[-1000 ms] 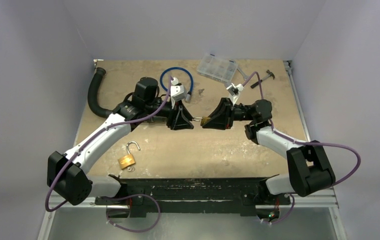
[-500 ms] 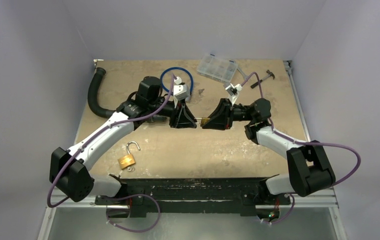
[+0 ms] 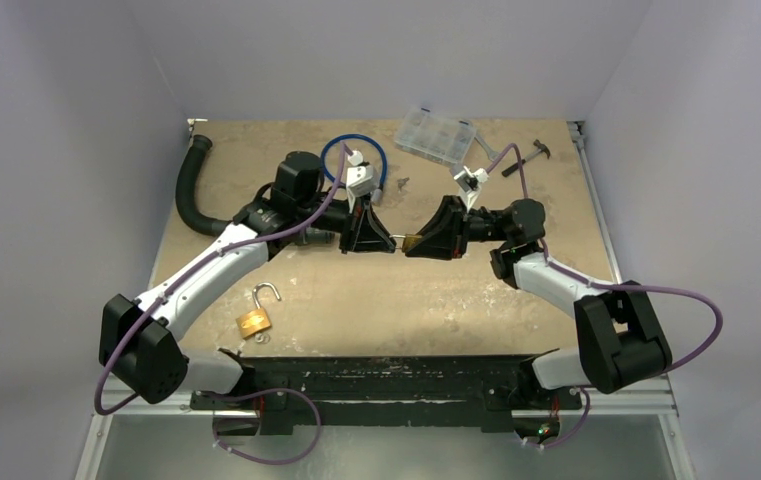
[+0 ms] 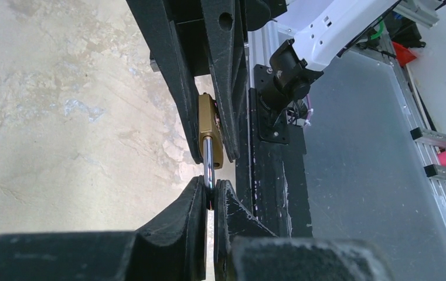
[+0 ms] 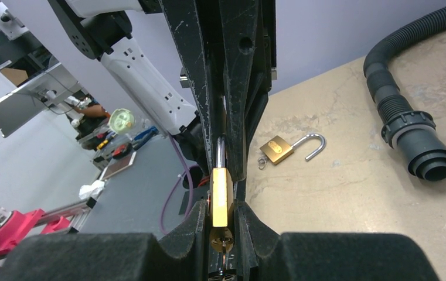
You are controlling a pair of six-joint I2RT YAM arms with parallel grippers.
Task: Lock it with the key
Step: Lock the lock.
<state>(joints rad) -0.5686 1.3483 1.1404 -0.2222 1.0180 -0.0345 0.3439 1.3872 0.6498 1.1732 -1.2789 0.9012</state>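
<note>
A small brass padlock (image 3: 409, 241) hangs in the air over the middle of the table, between the two grippers. My right gripper (image 5: 221, 218) is shut on its brass body (image 5: 221, 193), and a key (image 5: 222, 244) sits in the keyhole between those fingers. The steel shackle (image 4: 208, 161) points toward my left gripper (image 4: 210, 196), which is shut on its end. In the top view the left gripper (image 3: 388, 240) and right gripper (image 3: 418, 243) meet tip to tip.
A second brass padlock (image 3: 254, 320) lies with its shackle open near the front left, also in the right wrist view (image 5: 278, 149). A black corrugated hose (image 3: 188, 190) curves at the left edge. A blue cable loop (image 3: 326, 160), clear parts box (image 3: 434, 135) and small tool (image 3: 528, 155) lie at the back.
My left gripper has closed from partly open onto the shackle and shifted slightly right toward the lock. The right arm and the lock body have stayed put.
</note>
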